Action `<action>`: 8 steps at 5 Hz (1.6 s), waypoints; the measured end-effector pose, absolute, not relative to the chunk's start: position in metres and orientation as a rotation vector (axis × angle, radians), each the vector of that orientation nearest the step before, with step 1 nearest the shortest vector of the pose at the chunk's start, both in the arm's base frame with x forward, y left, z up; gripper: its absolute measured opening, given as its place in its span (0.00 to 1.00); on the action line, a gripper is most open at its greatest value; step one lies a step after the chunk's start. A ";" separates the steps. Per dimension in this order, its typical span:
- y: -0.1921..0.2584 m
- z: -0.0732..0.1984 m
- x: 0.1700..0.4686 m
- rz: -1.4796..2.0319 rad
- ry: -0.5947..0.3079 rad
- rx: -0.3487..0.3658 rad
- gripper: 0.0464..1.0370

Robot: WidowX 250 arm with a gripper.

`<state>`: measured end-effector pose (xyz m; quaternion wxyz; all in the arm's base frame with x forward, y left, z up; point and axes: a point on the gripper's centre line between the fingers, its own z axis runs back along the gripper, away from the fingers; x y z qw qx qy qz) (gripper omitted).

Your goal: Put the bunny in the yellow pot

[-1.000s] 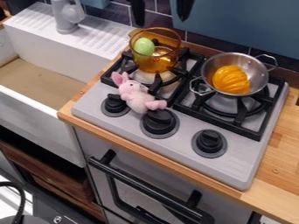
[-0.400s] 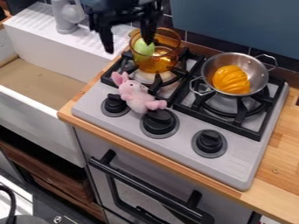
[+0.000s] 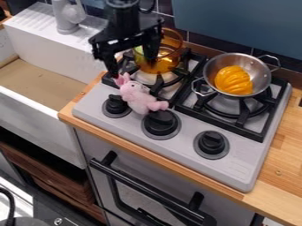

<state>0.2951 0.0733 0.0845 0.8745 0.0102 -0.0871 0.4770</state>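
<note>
Your black two-finger gripper (image 3: 132, 68) hangs, fingers apart, near the ears of the pink plush bunny (image 3: 139, 98) and partly hides the amber see-through pot (image 3: 167, 59).

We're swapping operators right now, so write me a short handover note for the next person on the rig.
Pincer: open and empty, near the ears of the bunny.
Bunny: lying on the left part of the stove, feet by the middle knob.
Yellow pot: see-through amber, back left on the stove, behind the bunny; not the steel pan to the right.
Done: nothing gripped yet.
Left: grip the bunny, lift it, set it in the yellow pot, release.
</note>
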 end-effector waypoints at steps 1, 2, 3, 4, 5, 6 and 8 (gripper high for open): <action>0.068 0.071 0.293 1.078 -0.169 0.024 0.96; 0.063 0.064 0.290 1.171 -0.172 0.013 0.96; 0.058 0.054 0.286 1.228 -0.146 -0.004 0.96; 0.055 0.046 0.284 1.256 -0.165 -0.013 0.96; 0.049 0.035 0.290 1.287 -0.137 -0.025 0.91; 0.048 0.034 0.296 1.295 -0.167 -0.053 0.64; 0.044 0.030 0.296 1.301 -0.156 -0.056 0.23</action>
